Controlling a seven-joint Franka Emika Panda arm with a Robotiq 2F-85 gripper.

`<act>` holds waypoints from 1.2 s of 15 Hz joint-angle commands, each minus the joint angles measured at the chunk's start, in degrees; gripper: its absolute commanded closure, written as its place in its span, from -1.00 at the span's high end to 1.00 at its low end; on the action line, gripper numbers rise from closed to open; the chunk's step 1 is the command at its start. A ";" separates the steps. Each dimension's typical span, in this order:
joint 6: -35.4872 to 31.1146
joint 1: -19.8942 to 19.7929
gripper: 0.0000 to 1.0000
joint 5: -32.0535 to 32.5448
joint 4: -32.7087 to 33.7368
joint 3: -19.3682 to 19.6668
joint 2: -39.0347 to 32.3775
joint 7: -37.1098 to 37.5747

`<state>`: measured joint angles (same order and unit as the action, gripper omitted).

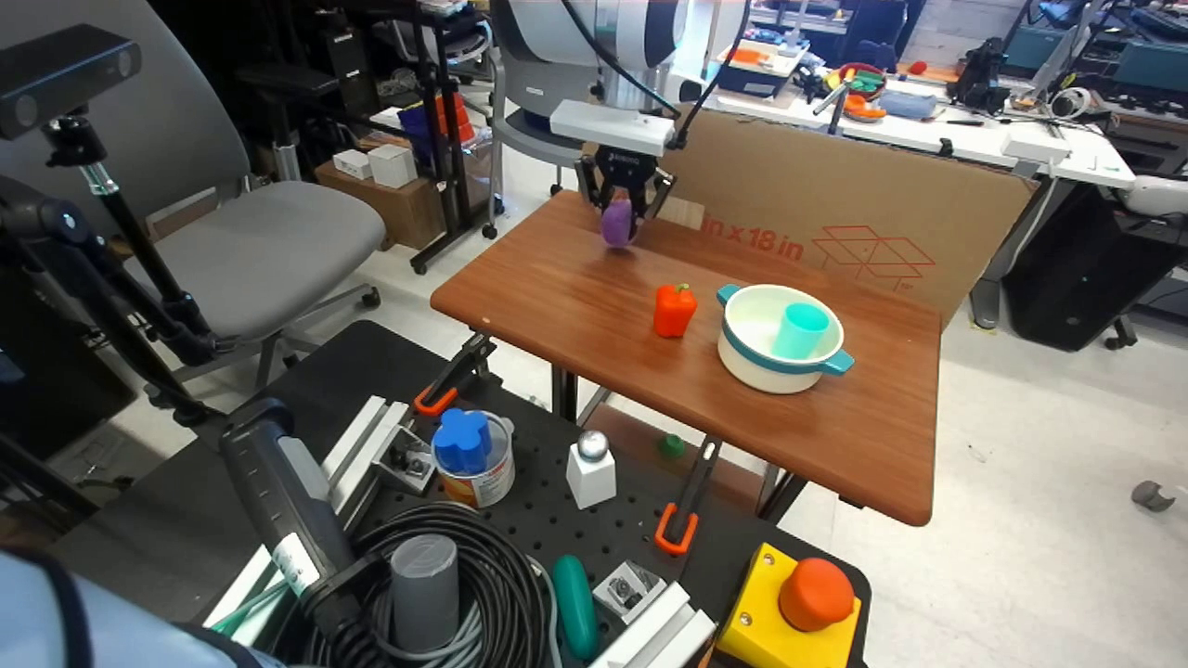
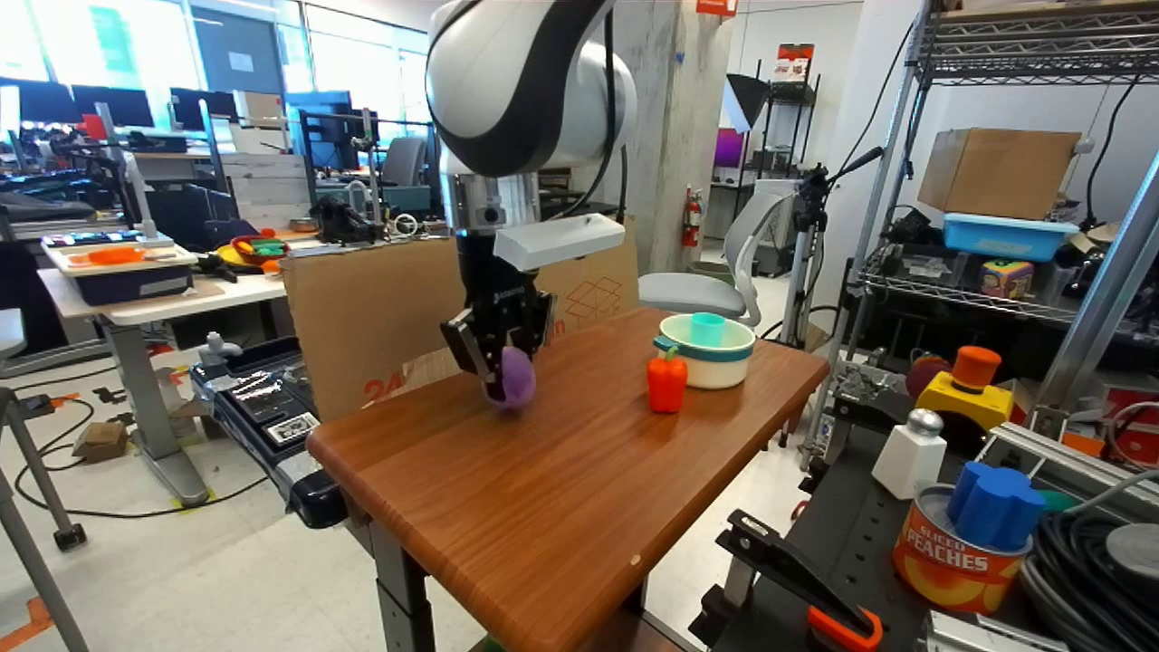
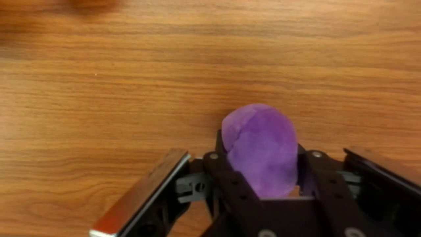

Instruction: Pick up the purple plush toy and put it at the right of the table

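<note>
Transport looks to be the step in hand: as I judge it, the grasp on the purple plush toy [image 3: 263,154] is made and the placing is not yet done. The next move calls for a firm hold, a little lift, and travel toward the right. Whose right the sentence means is not stated; in both exterior views, rightward leads to the red pepper [image 1: 675,313] and the cream pot [image 1: 756,371] with a teal cup [image 1: 800,332] in it, so a path above or around them would be prudent, ending in a slow lowering onto the table [image 1: 557,288]. As for the tool, the gripper [image 3: 260,144] is closed about the toy, one dark finger [image 3: 329,187] along each flank, seemingly pressing it; being plush, it should take the squeeze well, I expect. The wrist view has the toy low in the frame and right of centre, its rounded end poking out past the fingertips toward the upper edge. In an exterior view the toy [image 1: 616,224] shows at the upper middle of the frame, over the upper left part of the table. Whether its underside touches that surface or hangs just clear I cannot tell from these angles.
</note>
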<state>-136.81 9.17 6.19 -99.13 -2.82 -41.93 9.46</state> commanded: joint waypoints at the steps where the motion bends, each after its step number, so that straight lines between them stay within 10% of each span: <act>1: 1.85 0.34 -0.74 -2.19 -4.27 0.23 8.24 1.76; 9: 13.91 -10.31 -0.88 -17.90 1.91 1.80 18.18 2.74; 18: 17.66 -18.97 -0.88 -30.18 14.52 6.77 10.39 12.60</act>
<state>-120.01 -9.00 -21.05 -89.77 2.89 -26.90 16.99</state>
